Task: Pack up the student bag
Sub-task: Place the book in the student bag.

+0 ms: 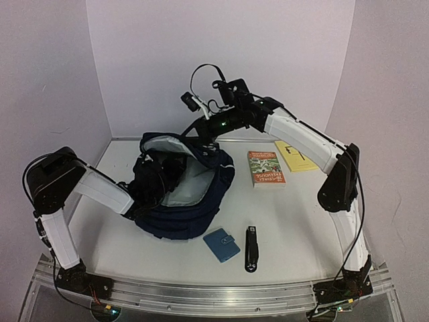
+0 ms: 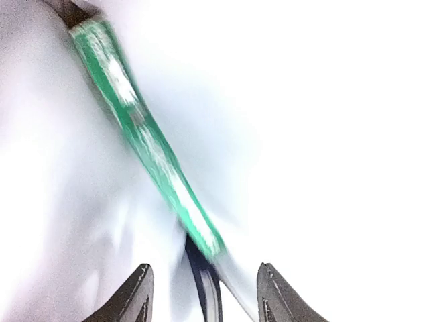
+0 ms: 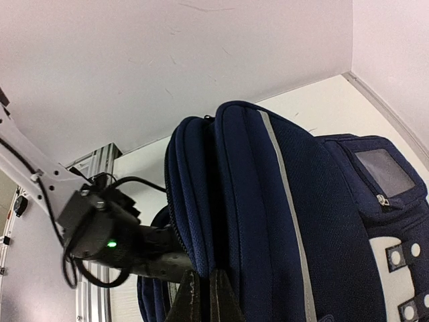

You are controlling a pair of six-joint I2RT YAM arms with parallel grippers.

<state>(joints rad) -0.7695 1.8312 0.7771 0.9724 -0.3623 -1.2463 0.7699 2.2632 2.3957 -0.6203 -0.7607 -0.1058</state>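
The student bag (image 1: 194,201) lies open-mouthed, left of centre on the table (image 1: 295,221). My right gripper (image 3: 204,288) pinches its upper rim. Inside, my left gripper (image 2: 204,272) stands parted, holding nothing, before a blurred green object (image 2: 144,144), perhaps a book.

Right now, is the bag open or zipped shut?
Open: the student bag gapes at the top, pale lining showing, with the right gripper pinching its rim.

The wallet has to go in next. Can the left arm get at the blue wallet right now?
Probably not at once: the left tool is deep inside the student bag. Once withdrawn, likely yes; the blue wallet lies uncovered just in front of the bag.
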